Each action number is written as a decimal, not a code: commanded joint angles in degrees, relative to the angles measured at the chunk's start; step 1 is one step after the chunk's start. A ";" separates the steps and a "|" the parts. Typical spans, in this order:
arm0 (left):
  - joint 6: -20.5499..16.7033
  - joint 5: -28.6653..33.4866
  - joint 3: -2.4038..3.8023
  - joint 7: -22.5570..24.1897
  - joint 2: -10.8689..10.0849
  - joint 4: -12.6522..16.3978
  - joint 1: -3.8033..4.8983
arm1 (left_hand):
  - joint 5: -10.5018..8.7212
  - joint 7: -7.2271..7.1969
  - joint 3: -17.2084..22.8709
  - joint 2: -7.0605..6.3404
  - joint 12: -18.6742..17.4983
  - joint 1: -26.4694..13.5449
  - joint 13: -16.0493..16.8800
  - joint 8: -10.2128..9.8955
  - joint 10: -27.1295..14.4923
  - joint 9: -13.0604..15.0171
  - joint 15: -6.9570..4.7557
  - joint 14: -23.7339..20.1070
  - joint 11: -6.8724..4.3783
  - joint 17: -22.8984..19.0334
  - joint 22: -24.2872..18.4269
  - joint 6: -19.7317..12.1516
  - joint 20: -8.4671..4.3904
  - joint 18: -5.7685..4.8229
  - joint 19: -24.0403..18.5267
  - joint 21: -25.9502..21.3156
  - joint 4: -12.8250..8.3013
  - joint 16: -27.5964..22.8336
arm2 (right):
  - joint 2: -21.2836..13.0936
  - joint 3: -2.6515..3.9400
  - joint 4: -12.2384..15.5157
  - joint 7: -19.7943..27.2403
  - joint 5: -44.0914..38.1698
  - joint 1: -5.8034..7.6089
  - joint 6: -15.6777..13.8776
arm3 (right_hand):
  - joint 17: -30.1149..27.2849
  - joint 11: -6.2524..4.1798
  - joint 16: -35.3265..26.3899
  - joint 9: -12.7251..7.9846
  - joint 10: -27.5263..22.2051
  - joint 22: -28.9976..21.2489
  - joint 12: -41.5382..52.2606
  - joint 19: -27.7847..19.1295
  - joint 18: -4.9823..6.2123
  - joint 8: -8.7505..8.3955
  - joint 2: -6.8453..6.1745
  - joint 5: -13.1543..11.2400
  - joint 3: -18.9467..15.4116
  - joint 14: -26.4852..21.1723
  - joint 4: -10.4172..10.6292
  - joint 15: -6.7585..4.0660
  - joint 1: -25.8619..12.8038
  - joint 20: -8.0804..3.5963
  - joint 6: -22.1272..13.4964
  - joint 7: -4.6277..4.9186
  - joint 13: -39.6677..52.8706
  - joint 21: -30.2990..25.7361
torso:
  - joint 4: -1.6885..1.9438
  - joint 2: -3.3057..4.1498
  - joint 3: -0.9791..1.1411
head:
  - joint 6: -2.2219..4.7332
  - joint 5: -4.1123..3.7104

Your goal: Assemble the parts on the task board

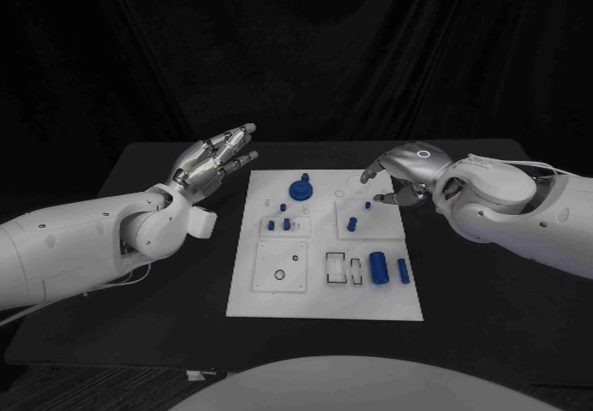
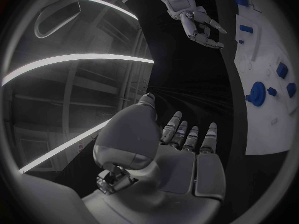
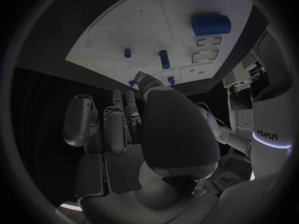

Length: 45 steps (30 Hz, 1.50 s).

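The white task board (image 1: 325,300) lies in the middle of the black worktop (image 1: 148,257), its long side running from near to far. On its far part a blue round part with a knob (image 1: 301,188) lies flat, with small blue pegs (image 1: 278,225) just near of it and another blue peg (image 1: 352,224) to the right. Toward the near right corner a thick blue cylinder (image 1: 380,268) lies beside a thinner blue pin (image 1: 403,271), with two empty rectangular slots (image 1: 336,267) just left of them.

The left robot hand (image 1: 212,163) hovers above the worktop, left of the board's far end, fingers straight and spread, holding nothing. The right robot hand (image 1: 402,175) hangs over the board's far right corner, its fingers curved downward yet apart, with nothing between them; it touches no part.
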 commanded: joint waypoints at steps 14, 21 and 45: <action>2.48 0.93 0.06 8.48 0.66 -1.11 -0.23 | 3.76 0.82 -1.00 0.81 1.34 4.29 0.04 0.07 -0.36 0.18 2.46 0.59 0.84 0.32 -0.13 1.41 0.63 0.67 0.26 0.34 -0.26 1.25 | 1.64 0.04 -2.48 1.67 -1.09 -2.54 1.09 | 6.78 -0.62 3.14 -0.97 4.88 11.09 4.97 3.04 -0.54 0.37 0.26 -4.31 -0.65 4.01 -0.65 -0.86 -2.71 -0.77 1.60 0.77 0.16 4.67 | -0.03 -0.05 0.04 | -0.01 0.19; 3.21 0.93 0.06 8.20 0.87 -1.43 -0.27 | 4.78 1.05 -1.10 0.84 1.96 5.75 0.11 0.13 -0.28 0.22 3.15 0.94 1.13 0.45 0.54 1.90 0.70 0.60 0.66 0.53 -0.37 1.79 | 1.95 0.04 -3.20 2.21 -1.09 -2.87 0.46 | 6.63 -0.42 3.10 -1.18 3.90 11.04 5.67 3.05 -0.53 0.61 0.49 2.70 1.57 3.95 -2.30 -0.80 -1.59 -0.83 2.35 0.85 0.04 4.77 | -0.02 -0.05 0.03 | -0.01 0.09; 4.03 0.93 0.06 7.64 1.20 -1.39 -0.44 | 7.06 2.17 -1.38 0.82 4.08 8.61 0.30 0.32 0.70 0.34 4.48 2.29 2.56 0.84 2.19 3.21 0.86 -0.17 1.96 1.15 -0.57 3.82 | 5.03 0.04 -8.30 2.59 -1.09 -4.00 -1.62 | 6.23 -0.20 2.94 -0.38 6.29 10.98 7.91 2.92 -0.48 2.12 0.25 5.34 6.54 3.89 -4.40 -0.70 -2.28 -0.71 5.17 0.81 0.10 4.82 | -0.02 -0.03 0.02 | -0.01 -0.01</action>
